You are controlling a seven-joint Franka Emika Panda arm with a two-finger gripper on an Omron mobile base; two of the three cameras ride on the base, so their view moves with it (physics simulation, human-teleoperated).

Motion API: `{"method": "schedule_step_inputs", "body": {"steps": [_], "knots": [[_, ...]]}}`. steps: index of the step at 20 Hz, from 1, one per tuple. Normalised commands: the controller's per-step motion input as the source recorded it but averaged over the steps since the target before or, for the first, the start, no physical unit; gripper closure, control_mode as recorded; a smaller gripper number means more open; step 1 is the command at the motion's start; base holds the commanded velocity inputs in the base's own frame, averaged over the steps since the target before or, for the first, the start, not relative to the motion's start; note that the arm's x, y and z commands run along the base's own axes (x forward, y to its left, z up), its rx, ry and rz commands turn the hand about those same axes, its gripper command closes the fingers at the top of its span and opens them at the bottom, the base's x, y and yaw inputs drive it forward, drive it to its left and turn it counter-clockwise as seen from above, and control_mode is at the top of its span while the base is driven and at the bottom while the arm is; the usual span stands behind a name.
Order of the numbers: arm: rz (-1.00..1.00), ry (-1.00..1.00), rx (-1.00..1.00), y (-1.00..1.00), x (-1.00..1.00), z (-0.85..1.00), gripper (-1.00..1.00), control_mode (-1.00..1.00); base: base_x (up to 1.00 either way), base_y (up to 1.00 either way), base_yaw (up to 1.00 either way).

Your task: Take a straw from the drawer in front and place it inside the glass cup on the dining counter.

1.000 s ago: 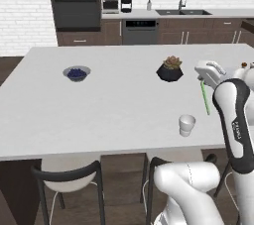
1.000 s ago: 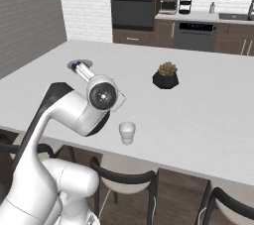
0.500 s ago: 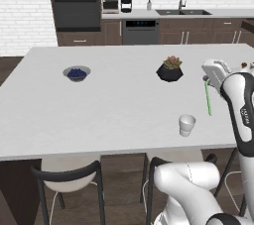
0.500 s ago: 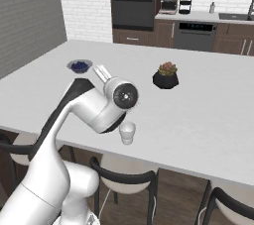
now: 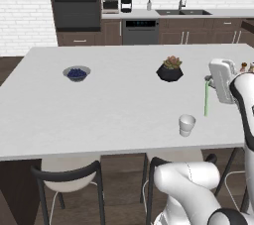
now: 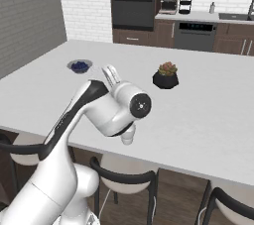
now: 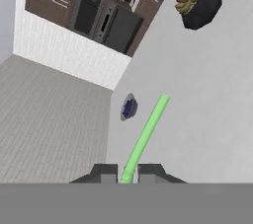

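Bright, even rendered light; soft shadows, slight blur.

We see the gripper (image 5: 212, 81) at the right, closed on the green straw (image 5: 206, 98), which hangs upright above the white counter (image 5: 114, 95). The glass cup (image 5: 186, 124) stands near the front edge, just left of it. Plant pot (image 5: 170, 70) behind; bowl (image 5: 77, 73) far left.

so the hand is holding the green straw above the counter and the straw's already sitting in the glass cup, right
Not quite. The hand does hold the green straw above the dining counter, but the straw is not in the glass cup yet. The left base view shows the straw hanging beside the cup, to its right and apart from it.
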Motion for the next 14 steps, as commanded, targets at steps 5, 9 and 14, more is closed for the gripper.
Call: {"method": "schedule_step_inputs", "body": {"steps": [5,9,14], "knots": [[0.0,-0.02,-0.01,-0.04,0.17,-0.41,1.0,-1.0,0.0,0.0,0.0],[0.0,-0.07,-0.02,-0.05,0.09,-0.26,1.0,-1.0,0.0,0.0,0.0],[0.0,-0.08,0.0,-0.02,0.15,-0.21,1.0,-1.0,0.0,0.0,0.0]]}}
